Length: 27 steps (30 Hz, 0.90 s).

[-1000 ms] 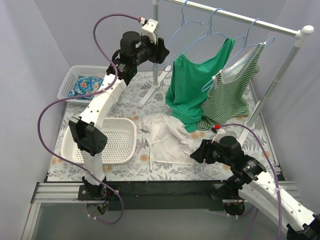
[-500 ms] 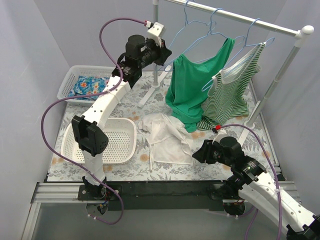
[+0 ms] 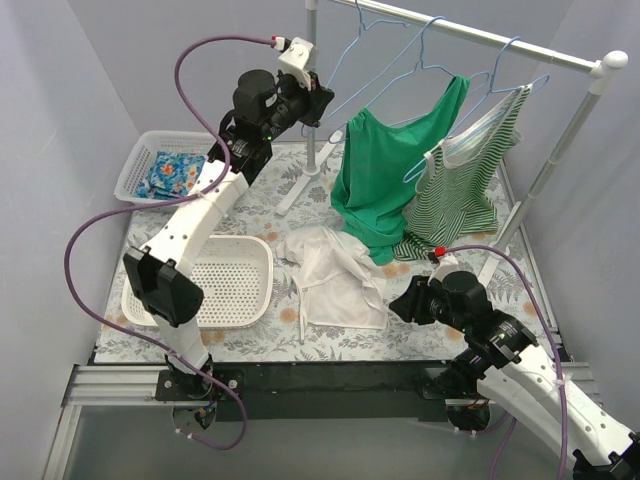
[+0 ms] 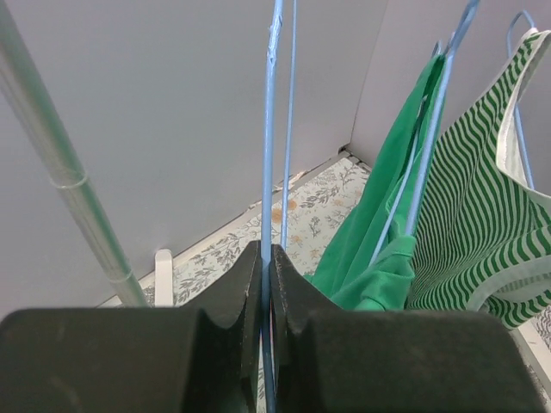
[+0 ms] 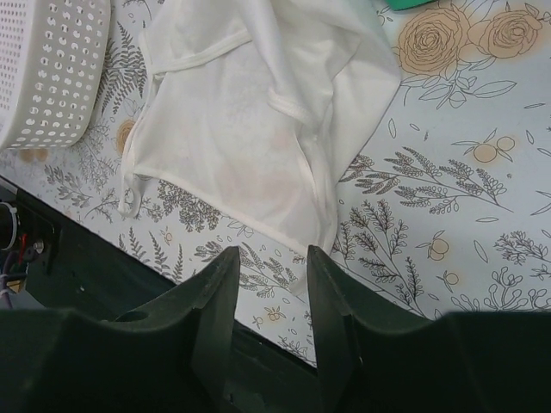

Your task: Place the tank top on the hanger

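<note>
The white tank top (image 3: pixel 335 275) lies crumpled on the floral table, and also shows in the right wrist view (image 5: pixel 250 129). The light-blue hanger (image 3: pixel 375 88) hangs at the left end of the rail. My left gripper (image 3: pixel 318 100) is raised high and shut on the hanger's wire (image 4: pixel 269 129), which runs straight up between the closed jaws (image 4: pixel 265 258). My right gripper (image 3: pixel 405 300) is open and empty, low over the table just off the tank top's near right hem (image 5: pixel 269 256).
A solid green top (image 3: pixel 385 170) and a green-and-white striped top (image 3: pixel 465 190) hang on blue hangers from the white rail (image 3: pixel 480 37). The rack's left post (image 3: pixel 312 60) is beside my left gripper. A white basket (image 3: pixel 255 300) stands front left; another with floral cloth (image 3: pixel 135 165) back left.
My left arm has shifted slightly left and up, now gripping the hanger wire, and the hanger has swung with it. My right gripper has edged slightly right and stays open.
</note>
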Each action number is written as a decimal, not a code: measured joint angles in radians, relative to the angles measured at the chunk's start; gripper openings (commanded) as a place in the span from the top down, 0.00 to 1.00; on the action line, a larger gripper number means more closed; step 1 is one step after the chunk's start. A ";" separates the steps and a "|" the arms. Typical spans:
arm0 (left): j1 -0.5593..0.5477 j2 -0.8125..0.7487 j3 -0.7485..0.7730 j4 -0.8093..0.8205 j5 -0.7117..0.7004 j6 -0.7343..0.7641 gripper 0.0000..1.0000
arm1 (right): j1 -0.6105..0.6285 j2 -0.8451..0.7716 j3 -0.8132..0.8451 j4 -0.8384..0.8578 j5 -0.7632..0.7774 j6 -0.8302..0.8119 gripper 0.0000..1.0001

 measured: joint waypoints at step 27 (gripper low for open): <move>0.000 -1.085 -0.889 -0.146 -0.209 -0.092 1.00 | 0.000 0.034 0.033 0.003 0.084 -0.026 0.57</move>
